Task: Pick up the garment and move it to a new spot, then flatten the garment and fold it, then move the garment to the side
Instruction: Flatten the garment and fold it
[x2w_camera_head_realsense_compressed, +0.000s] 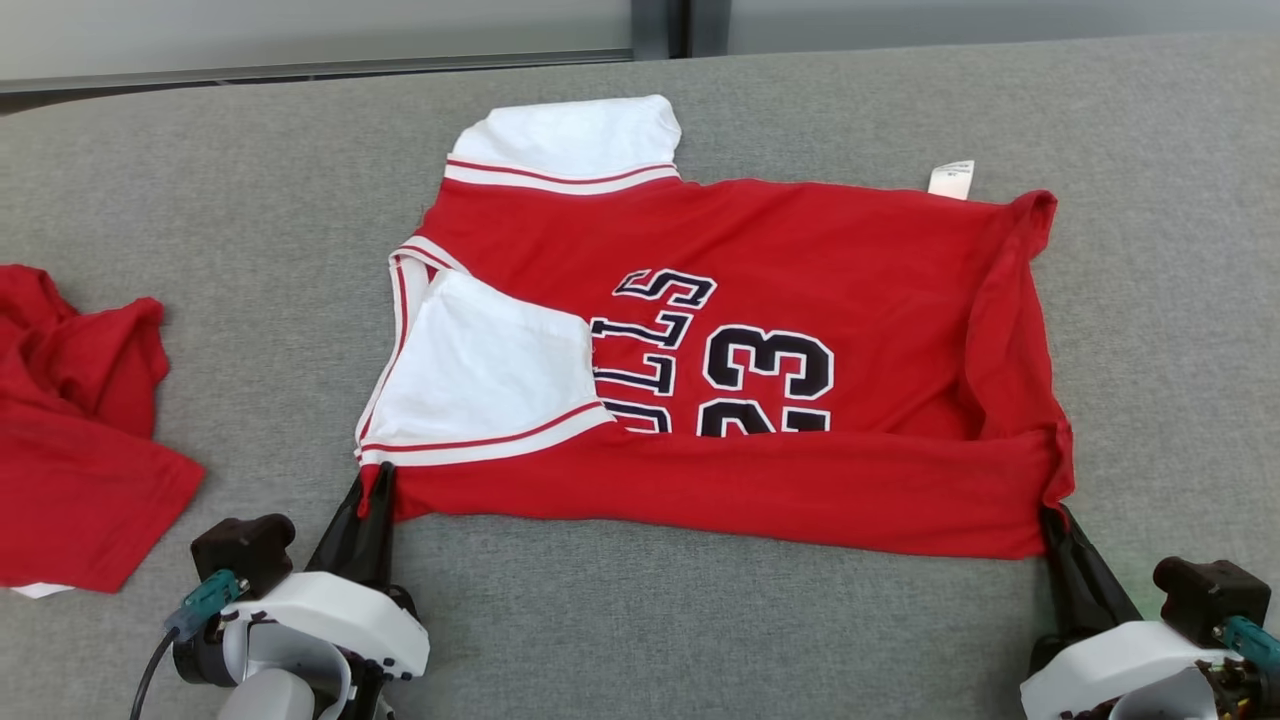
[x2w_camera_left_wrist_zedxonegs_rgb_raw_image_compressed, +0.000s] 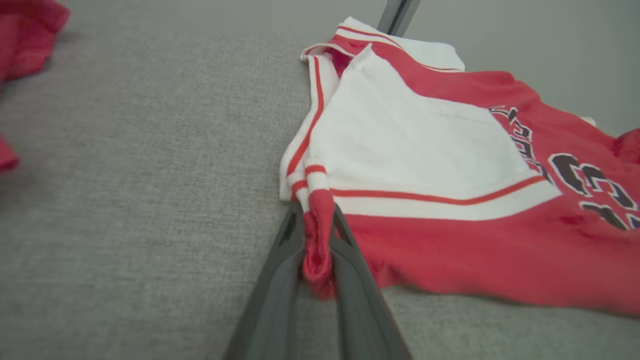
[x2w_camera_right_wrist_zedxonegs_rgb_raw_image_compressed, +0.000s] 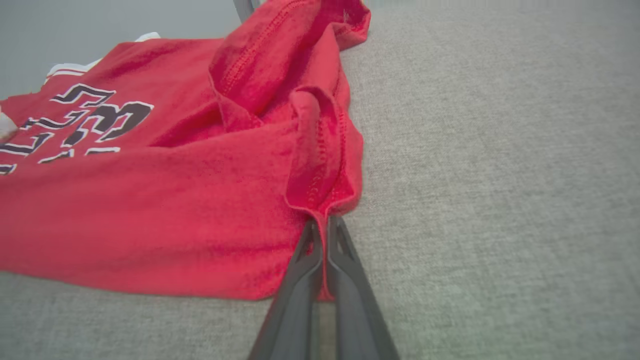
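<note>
We have the red number-23 jersey (x2w_camera_head_realsense_compressed: 800, 260) spread flat on the grey padded table (x2w_camera_head_realsense_compressed: 700, 630), with its near edge folded over the lettering and one white sleeve (x2w_camera_head_realsense_compressed: 480, 370) tucked in on top. Our left gripper (x2w_camera_head_realsense_compressed: 372, 492) is clamped on the jersey's near corner at the sleeve end. Our right gripper (x2w_camera_head_realsense_compressed: 1056, 522) is pinched tight on the near corner at the hem end. We judge that holding both ends of one edge lets us carry the fold over evenly. Another red garment (x2w_camera_head_realsense_compressed: 70, 430) lies well apart from the jersey, past its sleeve end.

Head overlooks jersey (x2w_camera_head_realsense_compressed: 800, 250); wrist views closely flank it.
</note>
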